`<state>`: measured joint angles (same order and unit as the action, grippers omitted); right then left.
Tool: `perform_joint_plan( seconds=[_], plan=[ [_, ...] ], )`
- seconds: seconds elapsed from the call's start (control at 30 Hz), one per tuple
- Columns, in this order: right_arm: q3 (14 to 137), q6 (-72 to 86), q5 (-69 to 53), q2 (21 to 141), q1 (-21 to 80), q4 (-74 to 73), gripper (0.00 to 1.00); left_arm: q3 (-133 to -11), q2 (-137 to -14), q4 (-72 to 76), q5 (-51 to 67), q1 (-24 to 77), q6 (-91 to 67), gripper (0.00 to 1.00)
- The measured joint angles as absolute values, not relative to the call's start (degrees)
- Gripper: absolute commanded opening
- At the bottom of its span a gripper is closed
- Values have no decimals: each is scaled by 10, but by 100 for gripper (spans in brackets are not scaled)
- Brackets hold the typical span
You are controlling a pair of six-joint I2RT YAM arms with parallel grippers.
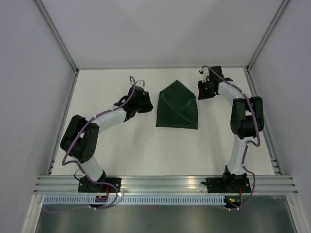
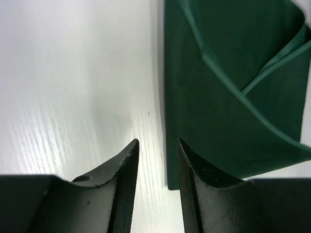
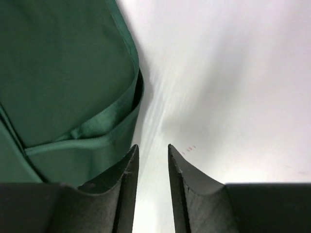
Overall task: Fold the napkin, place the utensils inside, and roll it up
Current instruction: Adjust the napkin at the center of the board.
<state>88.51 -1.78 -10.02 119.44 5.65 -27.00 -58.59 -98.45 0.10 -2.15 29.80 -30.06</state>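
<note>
The dark green napkin [image 1: 177,107] lies folded on the white table, its flaps crossing into a point at the far end and a straight edge nearest the arms. My left gripper [image 1: 146,100] hovers just left of it, open, with the napkin's left edge showing between its fingers [image 2: 127,170], beside bare table. My right gripper [image 1: 202,90] sits by the napkin's right edge, open and holding nothing; the folded hem [image 3: 68,97] shows left of its fingers [image 3: 127,167]. No utensils show in any view.
Grey walls with metal frame posts [image 1: 58,36] close in the table on the left, back and right. An aluminium rail [image 1: 165,183] carrying both arm bases runs along the near edge.
</note>
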Motion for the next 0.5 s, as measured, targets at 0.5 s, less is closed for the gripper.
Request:
perform_joint_plan(
  seconds=[0.5],
  plan=[
    [747,-241,-170,933,87,-272,44,-639,-851,-44,-15,290,-273,47]
  ],
)
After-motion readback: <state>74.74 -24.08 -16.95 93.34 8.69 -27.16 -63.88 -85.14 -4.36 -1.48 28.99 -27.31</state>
